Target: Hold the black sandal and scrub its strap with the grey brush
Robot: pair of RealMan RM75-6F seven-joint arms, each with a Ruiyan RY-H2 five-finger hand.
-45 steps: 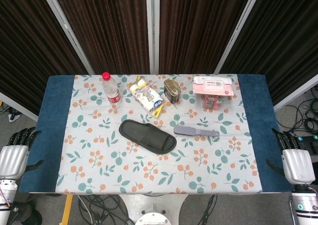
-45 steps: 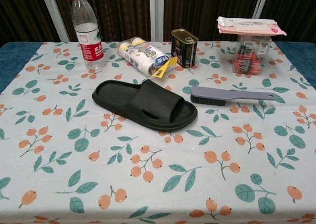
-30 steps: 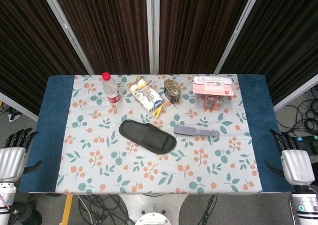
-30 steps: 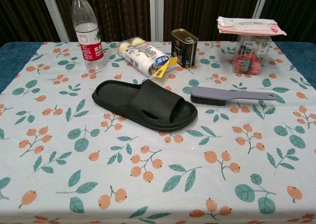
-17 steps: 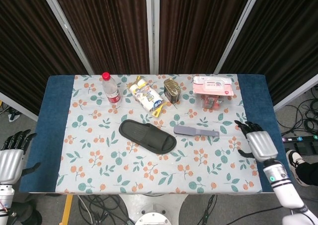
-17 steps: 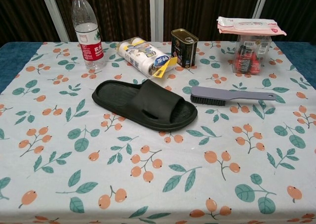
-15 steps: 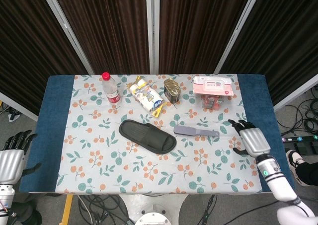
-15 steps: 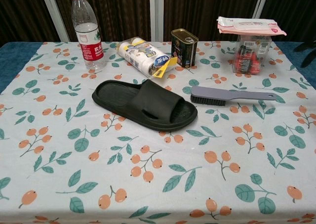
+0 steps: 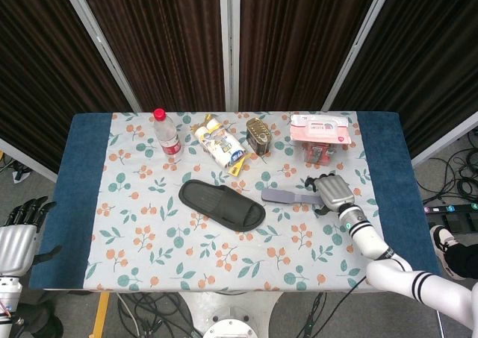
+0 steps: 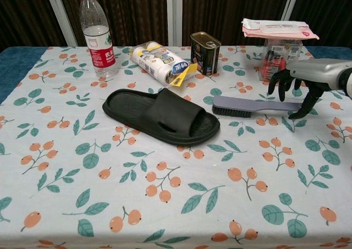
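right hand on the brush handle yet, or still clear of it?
Cannot tell. In the chest view the right hand arches over the grey brush handle end with fingers spread; neither view plainly shows contact or gap.

My right hand (image 10: 300, 84) hovered with fingers spread above the brush (image 10: 250, 105) handle; open cloth lay in front of it. Just behind stood the red packet stack (image 10: 279, 52), crowding that side. The sandal (image 10: 160, 116) lay well leftward, past bare cloth.
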